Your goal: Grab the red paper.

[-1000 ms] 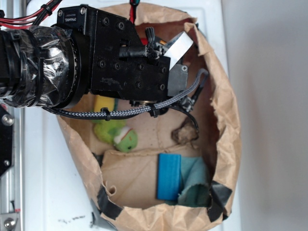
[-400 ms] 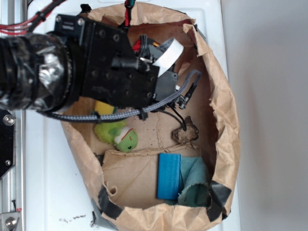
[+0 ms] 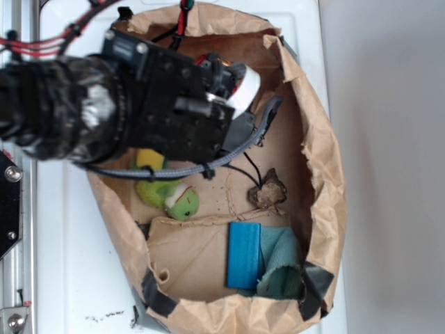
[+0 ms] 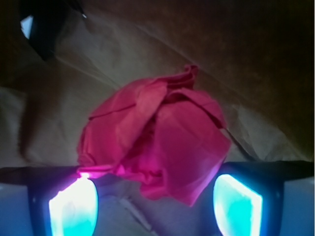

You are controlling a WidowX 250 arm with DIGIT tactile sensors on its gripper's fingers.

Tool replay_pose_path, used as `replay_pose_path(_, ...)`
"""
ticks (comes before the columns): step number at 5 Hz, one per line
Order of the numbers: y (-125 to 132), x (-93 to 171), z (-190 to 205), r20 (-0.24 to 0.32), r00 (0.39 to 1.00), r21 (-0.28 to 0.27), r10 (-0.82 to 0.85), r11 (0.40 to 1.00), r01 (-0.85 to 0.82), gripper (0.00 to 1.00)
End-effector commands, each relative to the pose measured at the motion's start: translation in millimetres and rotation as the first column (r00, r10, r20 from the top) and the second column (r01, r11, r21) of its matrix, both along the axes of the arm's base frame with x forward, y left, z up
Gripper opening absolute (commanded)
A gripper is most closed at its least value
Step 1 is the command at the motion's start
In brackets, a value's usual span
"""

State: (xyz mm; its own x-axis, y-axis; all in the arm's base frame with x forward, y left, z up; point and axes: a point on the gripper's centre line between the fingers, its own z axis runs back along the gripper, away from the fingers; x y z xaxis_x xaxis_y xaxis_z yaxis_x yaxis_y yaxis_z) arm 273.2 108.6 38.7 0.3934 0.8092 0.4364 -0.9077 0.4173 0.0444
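While the red paper (image 4: 155,142) is lying on the floor of the brown paper bag (image 3: 327,174), sitting between the spread jaws of your gripper (image 4: 155,199), you are lining up the grasp, and closing on it is coming next.

No readable text, labels or nos. anywhere; small white print on the black servo housing (image 3: 132,47) is too blurred.

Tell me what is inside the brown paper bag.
A green plush toy, a yellow sponge, a blue block, a teal cloth and a brown scrap. The arm hides the red paper.
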Motion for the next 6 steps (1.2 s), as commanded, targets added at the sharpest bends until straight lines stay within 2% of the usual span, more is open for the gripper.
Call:
replay_pose_path(1, 32, 7, 15, 0.033, 0.999, -0.070, -0.010, 0.997, 0.013, 1.00)
replay_pose_path(2, 39, 15, 9, 0.019, 1.000, -0.076, 0.000, 0.997, 0.001, 1.00)
replay_pose_path(3, 42, 22, 0, 0.001, 1.000, -0.057, 0.025, 0.998, -0.025, 0.00)
replay_pose_path(5, 39, 23, -1, 0.021, 1.000, -0.012, 0.016, 1.000, -0.016, 0.00)
replay_pose_path(6, 37, 22, 2, 0.030, 1.000, -0.009, 0.004, 1.000, -0.004, 0.00)
